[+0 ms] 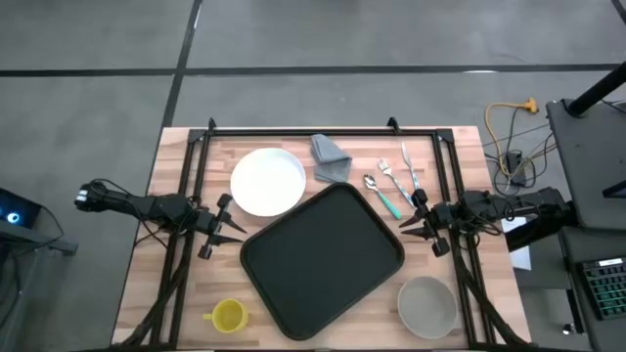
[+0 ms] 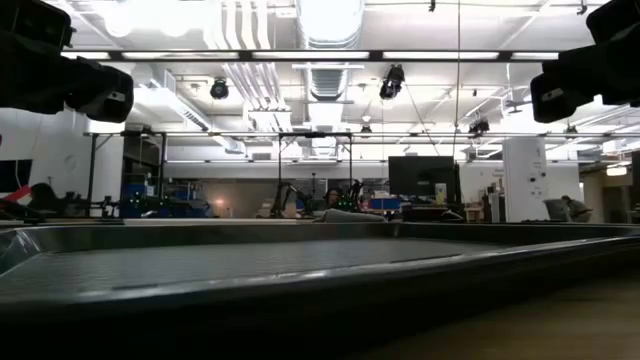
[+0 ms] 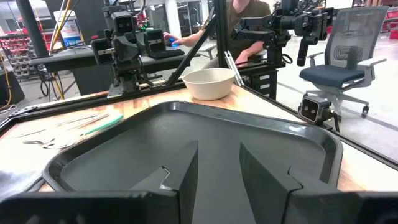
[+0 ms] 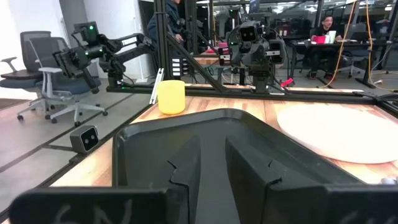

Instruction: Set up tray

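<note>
The black tray (image 1: 323, 256) lies flat on the wooden table, turned at a slant, with nothing on it. It fills the foreground of the low view (image 2: 300, 270). My left gripper (image 1: 233, 227) hovers level at the tray's left corner, pointing toward the table's right. Its fingers (image 3: 219, 149) stand slightly apart over the tray floor (image 3: 186, 124) with nothing between them. My right gripper (image 1: 407, 225) faces it from the tray's right corner. It is also narrowly open (image 4: 213, 140) over the tray (image 4: 186, 124), touching nothing.
A white plate (image 1: 268, 181) lies at the far left of the tray and a grey cloth (image 1: 331, 156) beyond it. Cutlery (image 1: 393, 186) lies at the far right. A grey bowl (image 1: 427, 303) stands near right, a yellow cup (image 1: 228, 315) near left. People sit in the room behind.
</note>
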